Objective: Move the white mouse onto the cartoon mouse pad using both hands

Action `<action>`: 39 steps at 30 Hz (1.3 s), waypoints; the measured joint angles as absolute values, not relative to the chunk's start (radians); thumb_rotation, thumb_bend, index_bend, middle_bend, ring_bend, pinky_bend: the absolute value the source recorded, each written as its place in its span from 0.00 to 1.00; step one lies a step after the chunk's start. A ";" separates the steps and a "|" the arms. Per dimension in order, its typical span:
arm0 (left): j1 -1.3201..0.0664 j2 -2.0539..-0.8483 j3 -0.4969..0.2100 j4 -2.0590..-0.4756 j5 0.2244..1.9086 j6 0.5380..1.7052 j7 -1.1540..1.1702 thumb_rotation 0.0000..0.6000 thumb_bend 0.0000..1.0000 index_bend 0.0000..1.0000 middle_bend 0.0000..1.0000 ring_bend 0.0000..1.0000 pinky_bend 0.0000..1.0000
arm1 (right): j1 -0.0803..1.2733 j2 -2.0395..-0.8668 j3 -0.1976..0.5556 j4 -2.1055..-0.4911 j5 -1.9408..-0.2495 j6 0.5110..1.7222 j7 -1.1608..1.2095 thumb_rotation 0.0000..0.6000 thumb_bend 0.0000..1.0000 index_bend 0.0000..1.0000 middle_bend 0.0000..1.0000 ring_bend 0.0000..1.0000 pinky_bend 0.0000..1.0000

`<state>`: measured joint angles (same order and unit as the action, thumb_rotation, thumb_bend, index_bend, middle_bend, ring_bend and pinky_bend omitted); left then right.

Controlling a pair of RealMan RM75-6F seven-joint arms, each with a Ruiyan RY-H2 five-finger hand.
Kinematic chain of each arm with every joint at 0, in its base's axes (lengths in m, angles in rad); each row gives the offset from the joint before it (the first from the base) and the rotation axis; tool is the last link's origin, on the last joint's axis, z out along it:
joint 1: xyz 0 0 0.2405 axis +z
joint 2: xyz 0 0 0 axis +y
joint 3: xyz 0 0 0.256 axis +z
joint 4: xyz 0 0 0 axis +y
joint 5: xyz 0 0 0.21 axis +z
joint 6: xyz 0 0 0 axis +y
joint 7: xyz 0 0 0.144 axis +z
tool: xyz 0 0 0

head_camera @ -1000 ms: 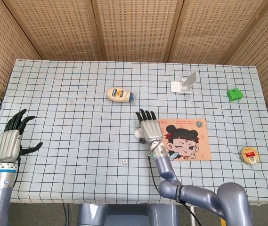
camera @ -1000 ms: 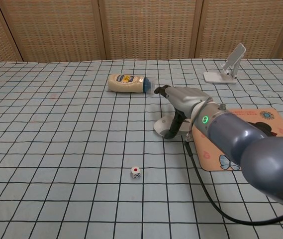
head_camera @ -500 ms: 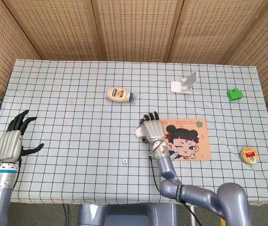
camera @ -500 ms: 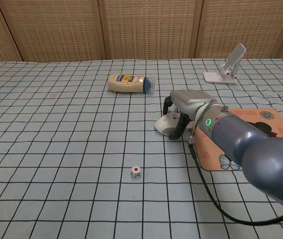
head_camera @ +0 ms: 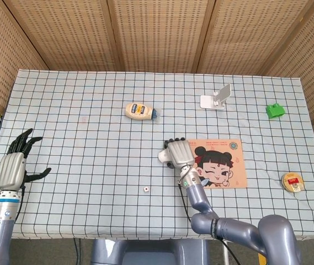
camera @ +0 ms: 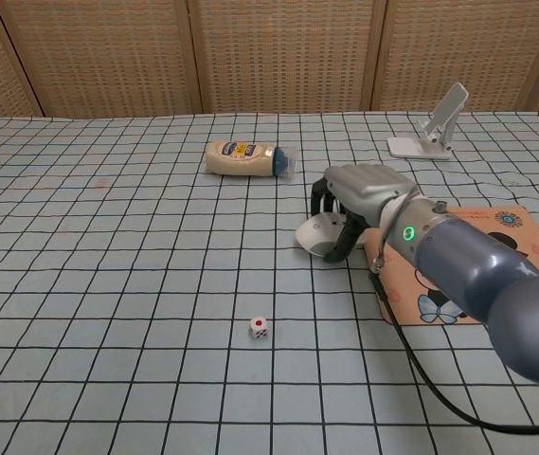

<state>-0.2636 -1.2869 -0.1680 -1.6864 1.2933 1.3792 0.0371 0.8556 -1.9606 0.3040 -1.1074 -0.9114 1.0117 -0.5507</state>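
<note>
- Right hand (camera: 359,194) lay over the white mouse (camera: 318,235), fingers curled down round it in a grip.
- Mouse sat on the checked tablecloth (head_camera: 90,121), just beside the left edge of the cartoon mouse pad (head_camera: 225,165) (not on it).
- Left hand (head_camera: 13,165) hovered at the table's left edge, fingers spread, holding nothing.
- A small die (camera: 260,327) lay nearer the front edge.
</note>
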 measured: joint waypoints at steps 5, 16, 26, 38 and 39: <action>-0.263 -1.289 -0.168 -1.685 1.295 1.382 0.040 1.00 0.17 0.19 0.00 0.00 0.08 | 0.833 -1.895 0.271 -1.166 -0.971 1.031 -0.547 1.00 0.37 0.67 0.55 0.42 0.40; -0.258 -1.296 -0.167 -1.686 1.303 1.394 0.058 1.00 0.17 0.19 0.00 0.00 0.08 | 0.792 -1.637 0.149 -1.244 -1.178 0.997 -0.487 1.00 0.37 0.67 0.54 0.42 0.41; -0.264 -1.317 -0.163 -1.674 1.295 1.387 0.097 1.00 0.17 0.19 0.00 0.00 0.08 | 0.800 -1.491 0.001 -1.176 -1.467 0.936 -0.282 1.00 0.37 0.68 0.54 0.42 0.41; -0.269 -1.335 -0.159 -1.663 1.290 1.376 0.119 1.00 0.17 0.19 0.00 0.00 0.08 | 0.841 -1.447 -0.122 -1.074 -1.727 0.969 -0.077 1.00 0.37 0.68 0.54 0.42 0.41; -0.269 -1.335 -0.159 -1.662 1.290 1.376 0.119 1.00 0.17 0.19 0.00 0.00 0.08 | 0.844 -1.448 -0.125 -1.066 -1.734 0.971 -0.071 1.00 0.37 0.68 0.54 0.42 0.41</action>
